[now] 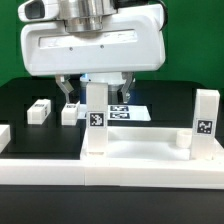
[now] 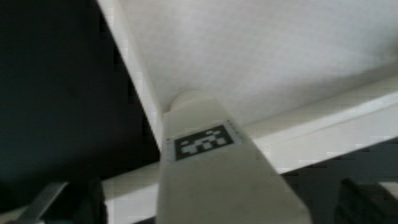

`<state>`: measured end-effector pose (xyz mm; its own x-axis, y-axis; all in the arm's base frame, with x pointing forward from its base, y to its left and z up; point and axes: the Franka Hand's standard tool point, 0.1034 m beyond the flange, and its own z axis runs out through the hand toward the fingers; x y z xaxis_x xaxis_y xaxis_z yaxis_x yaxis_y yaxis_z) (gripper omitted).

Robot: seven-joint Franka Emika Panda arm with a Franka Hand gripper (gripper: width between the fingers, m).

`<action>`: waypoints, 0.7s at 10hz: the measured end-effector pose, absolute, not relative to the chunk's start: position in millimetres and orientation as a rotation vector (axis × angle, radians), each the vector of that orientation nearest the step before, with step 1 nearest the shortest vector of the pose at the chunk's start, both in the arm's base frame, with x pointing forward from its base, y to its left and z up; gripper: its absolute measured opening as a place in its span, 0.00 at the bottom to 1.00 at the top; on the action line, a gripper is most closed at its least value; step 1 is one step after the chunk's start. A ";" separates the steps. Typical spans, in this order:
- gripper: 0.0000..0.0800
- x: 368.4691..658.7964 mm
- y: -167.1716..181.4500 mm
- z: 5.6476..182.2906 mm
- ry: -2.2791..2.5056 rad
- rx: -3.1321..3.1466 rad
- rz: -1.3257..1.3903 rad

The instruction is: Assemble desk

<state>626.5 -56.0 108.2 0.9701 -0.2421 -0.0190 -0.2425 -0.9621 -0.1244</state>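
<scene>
Squarely over an upright leg, the gripper (image 1: 97, 97) hangs with its jaws spread wide, gripping nothing.

The desk panel (image 1: 140, 165) lies along the near edge of the black table (image 1: 170, 105). The middle leg (image 1: 97, 122) stands on it, tag facing forward, and the right leg (image 1: 207, 122) stands upright at the exterior view's right. In the wrist view the middle leg sits between the two fingers (image 2: 45, 200), and neither clearly touches it. Farther back, at the exterior view's left, lie one loose leg (image 1: 38, 110) and another loose leg (image 1: 68, 112). The marker board (image 1: 128, 110) lies behind the middle leg.

Smooth white plastic desk panel (image 1: 150, 152), leg (image 1: 96, 118) likewise; matt black table (image 1: 175, 100)
</scene>
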 end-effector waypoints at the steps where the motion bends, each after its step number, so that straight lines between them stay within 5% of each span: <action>1: 0.81 626.5 -57.2 108.4 0.353 -3.000 -0.018; 2: 0.81 626.0 -57.8 107.9 0.361 -2.999 -0.015; 4: 0.50 625.9 -57.9 107.6 0.392 -2.996 -0.013; 7: 0.36 625.9 -57.6 107.3 0.688 -2.940 0.006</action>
